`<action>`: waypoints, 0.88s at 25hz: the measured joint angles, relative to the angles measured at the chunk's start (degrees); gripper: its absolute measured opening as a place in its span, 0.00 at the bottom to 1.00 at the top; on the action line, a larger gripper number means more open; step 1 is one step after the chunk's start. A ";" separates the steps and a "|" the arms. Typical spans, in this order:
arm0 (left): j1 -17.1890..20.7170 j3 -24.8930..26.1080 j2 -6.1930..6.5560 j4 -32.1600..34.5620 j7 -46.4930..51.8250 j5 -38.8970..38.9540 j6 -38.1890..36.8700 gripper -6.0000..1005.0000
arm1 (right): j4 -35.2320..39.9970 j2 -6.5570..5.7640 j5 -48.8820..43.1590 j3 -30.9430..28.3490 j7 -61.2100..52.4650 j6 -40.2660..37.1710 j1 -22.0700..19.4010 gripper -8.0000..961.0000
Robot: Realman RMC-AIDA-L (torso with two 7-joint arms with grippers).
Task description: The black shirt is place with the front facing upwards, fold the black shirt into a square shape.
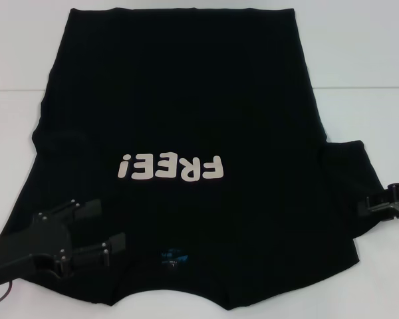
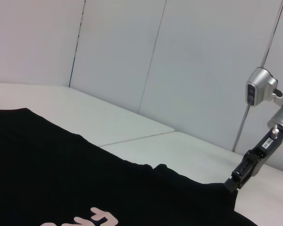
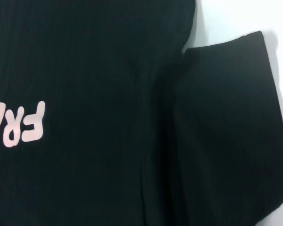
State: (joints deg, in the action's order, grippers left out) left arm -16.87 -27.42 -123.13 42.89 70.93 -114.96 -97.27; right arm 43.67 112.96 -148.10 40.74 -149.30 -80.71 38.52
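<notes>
Both grippers sit at the shirt's near corners, with the shirt lying flat and face up.

I see the black shirt point(image 1: 186, 119) spread on the white table point(image 1: 372, 60), its white lettering point(image 1: 171, 167) upside down to me and its collar with the blue neck label point(image 1: 173, 255) at the near edge. My left gripper point(image 1: 101, 229) hovers over the near left shoulder, its two fingers point(image 1: 93, 207) spread apart with nothing between them. My right gripper point(image 1: 367, 205) is at the outer edge of the right sleeve point(image 1: 342, 179); the left wrist view shows its tip point(image 2: 231, 184) meeting the cloth, but I cannot tell whether its jaws are pinching.
</notes>
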 joint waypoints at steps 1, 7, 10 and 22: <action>0.02 0.00 0.00 0.00 0.00 0.00 -0.05 0.90 | 0.00 -0.05 0.00 0.30 -0.05 0.04 0.00 0.68; 0.16 0.14 0.00 0.00 0.00 0.00 -0.37 0.90 | -0.07 -0.27 -0.09 1.90 -1.02 0.12 -0.03 0.56; 0.19 0.17 0.00 0.00 0.00 0.00 -0.43 0.90 | -0.02 -0.40 -0.12 2.50 -1.47 0.13 -0.03 0.49; 0.37 0.18 0.00 0.00 0.00 0.43 -0.47 0.90 | 0.41 -0.93 -0.18 2.93 -1.02 0.03 0.10 0.10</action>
State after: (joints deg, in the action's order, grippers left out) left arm -16.51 -27.24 -123.13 42.89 70.93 -114.53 -97.74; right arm 44.09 112.03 -148.28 43.68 -150.32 -80.69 38.63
